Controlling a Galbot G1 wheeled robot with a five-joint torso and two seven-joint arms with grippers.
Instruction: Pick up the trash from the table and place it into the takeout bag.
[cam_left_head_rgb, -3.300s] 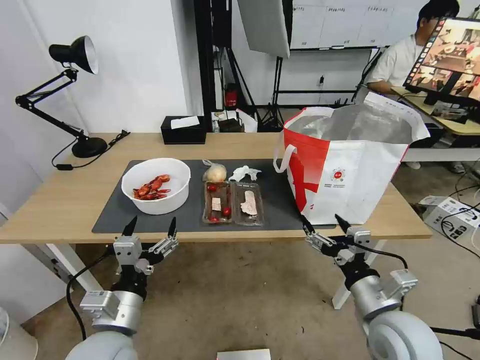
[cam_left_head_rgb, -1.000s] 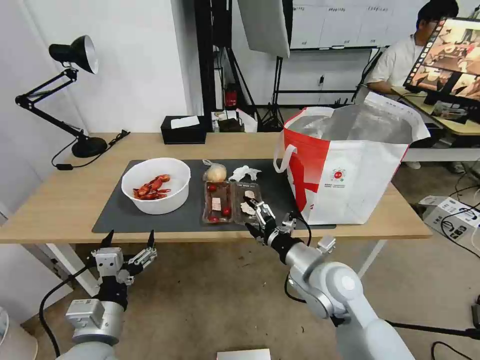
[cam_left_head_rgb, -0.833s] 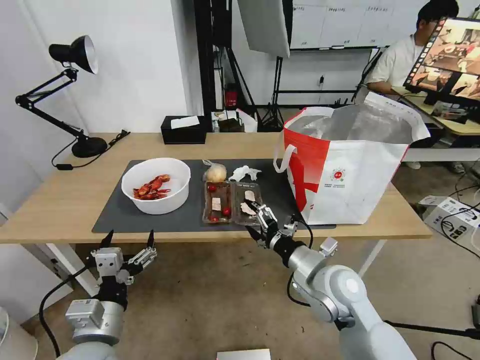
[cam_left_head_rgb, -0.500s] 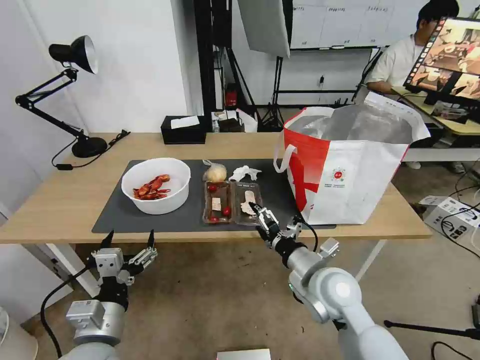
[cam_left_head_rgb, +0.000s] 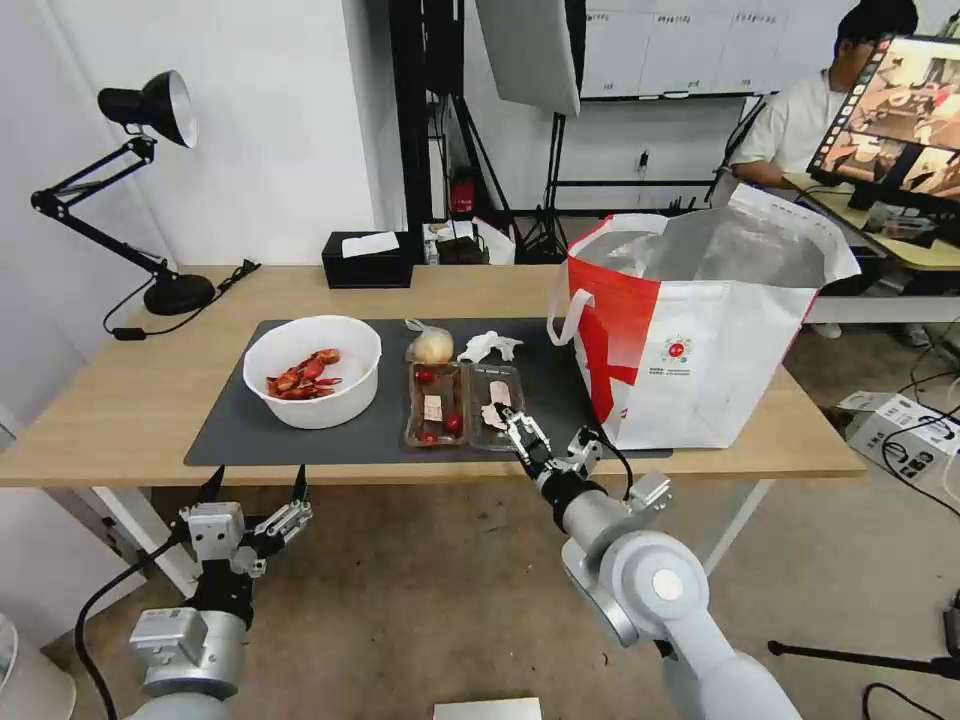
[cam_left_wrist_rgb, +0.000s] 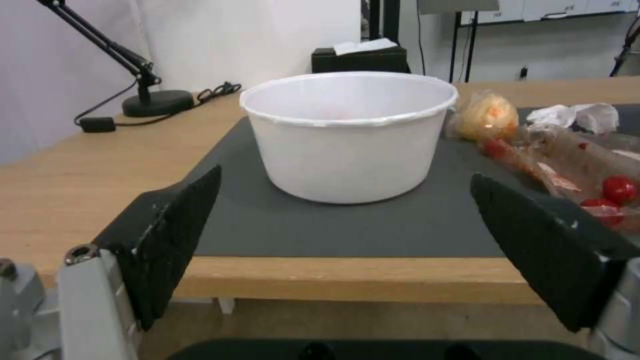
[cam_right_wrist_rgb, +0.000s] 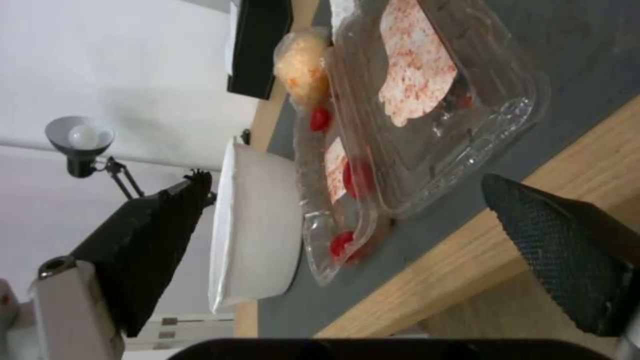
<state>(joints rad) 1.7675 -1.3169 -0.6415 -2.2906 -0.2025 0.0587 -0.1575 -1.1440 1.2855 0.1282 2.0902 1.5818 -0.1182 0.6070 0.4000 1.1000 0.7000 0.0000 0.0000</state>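
Right hand (cam_left_head_rgb: 524, 437) spread wide at bench (cam_left_head_rgb: 120, 400) front edge, clear hinged tray (cam_left_head_rgb: 465, 404) just beyond fingertips; left hand (cam_left_head_rgb: 254, 487) wide, below edge.

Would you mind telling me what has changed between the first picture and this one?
The right end effector has swung in from beside the takeout bag to the near edge of the clear plastic tray, fingers open, grasping nothing. The left end effector has dropped slightly lower, open. The bowl, tissue and table are unmoved.
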